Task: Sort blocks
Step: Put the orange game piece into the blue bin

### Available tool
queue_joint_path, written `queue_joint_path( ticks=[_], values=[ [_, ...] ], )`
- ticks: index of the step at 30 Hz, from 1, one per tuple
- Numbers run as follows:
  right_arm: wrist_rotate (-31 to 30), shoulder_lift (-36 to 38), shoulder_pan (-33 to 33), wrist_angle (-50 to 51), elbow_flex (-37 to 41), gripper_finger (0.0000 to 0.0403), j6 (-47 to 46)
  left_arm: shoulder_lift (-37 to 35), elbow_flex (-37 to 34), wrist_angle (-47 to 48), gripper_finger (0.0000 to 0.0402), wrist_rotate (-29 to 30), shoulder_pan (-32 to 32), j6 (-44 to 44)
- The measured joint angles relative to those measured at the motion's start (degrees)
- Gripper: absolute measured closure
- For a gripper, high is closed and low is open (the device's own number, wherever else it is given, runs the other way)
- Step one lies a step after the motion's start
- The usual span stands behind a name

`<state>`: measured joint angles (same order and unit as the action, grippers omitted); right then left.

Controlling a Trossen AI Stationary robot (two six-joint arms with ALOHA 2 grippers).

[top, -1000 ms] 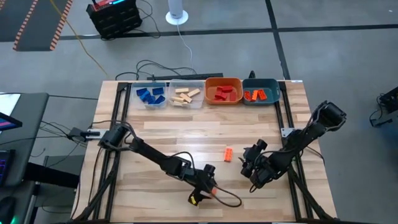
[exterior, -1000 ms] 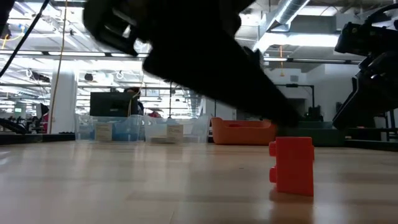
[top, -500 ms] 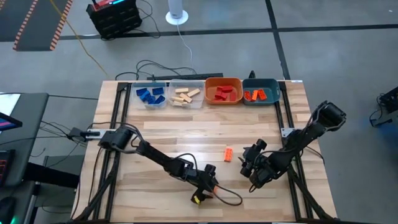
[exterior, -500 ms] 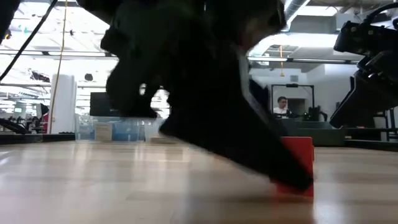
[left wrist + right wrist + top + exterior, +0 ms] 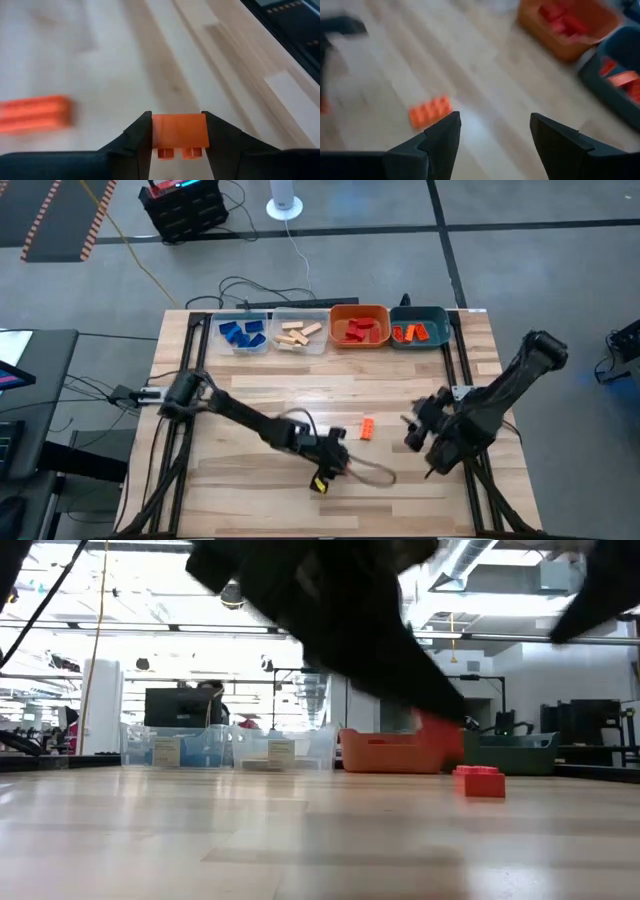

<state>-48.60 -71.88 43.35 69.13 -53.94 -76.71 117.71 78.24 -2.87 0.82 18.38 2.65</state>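
My left gripper (image 5: pixel 179 131) is clamped on 1 orange block (image 5: pixel 180 136), lifted clear of the table (image 5: pixel 260 395). My right gripper (image 5: pixel 494 131) hangs open; a second orange block (image 5: pixel 430 111) lies just ahead of it. Step in hand: carry. The teal bin (image 5: pixel 437 338), far ahead, holds orange blocks; I judge the next move a carry to mid-table, near my right gripper.
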Motion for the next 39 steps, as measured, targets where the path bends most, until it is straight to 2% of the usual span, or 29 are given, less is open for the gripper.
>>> queue_joint_path(
  ticks=[2,4,6,9,12,15,19,23,28,33,39],
  values=[
    [-1.28,4.03,-0.99,3.77,-2.62,0.0132,-1.62,-3.04,0.0,2.3,0.0266,0.02,-1.71,0.56],
    [-1.49,7.52,-2.24,2.54,-3.08,0.0132,2.33,-5.77,0.0,4.36,0.0266,0.22,-3.27,2.39],
    [-2.06,9.33,-3.53,-2.83,-1.58,0.0132,11.54,-8.06,-0.04,6.05,0.0264,0.84,-4.55,4.46],
    [-5.17,8.84,-2.74,-19.03,3.72,0.0132,26.13,-10.94,-1.99,6.35,0.0255,2.3,-6.41,6.95],
    [-8.68,5.25,0.21,-37.17,10.17,0.0132,40.05,-12.7,-5.55,3.64,0.0257,2.36,-8.63,7.45],
    [-10.79,0.1,2.7,-50.24,13.7,0.0132,54.87,-13.28,-9.87,-3.33,0.026,-2.67,-11.05,3.98],
    [-12.38,-8.12,3.57,-62.1,13.35,0.0132,77.19,-13.2,-13.82,-14.17,0.0257,-11.32,-13.9,-3.96],
    [-14.18,-15.67,2.2,-67.93,9.89,0.0132,93.89,-13.26,-14.59,-19.04,0.0256,-14.96,-15.39,-9.76],
    [-15.56,-20.88,-1.83,-68.45,2.84,0.0132,102.16,-13.27,-14.29,-20.35,0.0256,-17.4,-15.37,-12.9],
    [-16.03,-22.16,-3.79,-68.46,-1.73,0.0132,108.79,-13.25,-14.28,-20.51,0.0256,-19.01,-15.3,-15.15],
    [-14.89,-21.96,-3.39,-66.02,-1.87,0.0132,107.97,-13.25,-14.27,-20.75,0.0256,-19.68,-14.56,-15.55]
  ],
)
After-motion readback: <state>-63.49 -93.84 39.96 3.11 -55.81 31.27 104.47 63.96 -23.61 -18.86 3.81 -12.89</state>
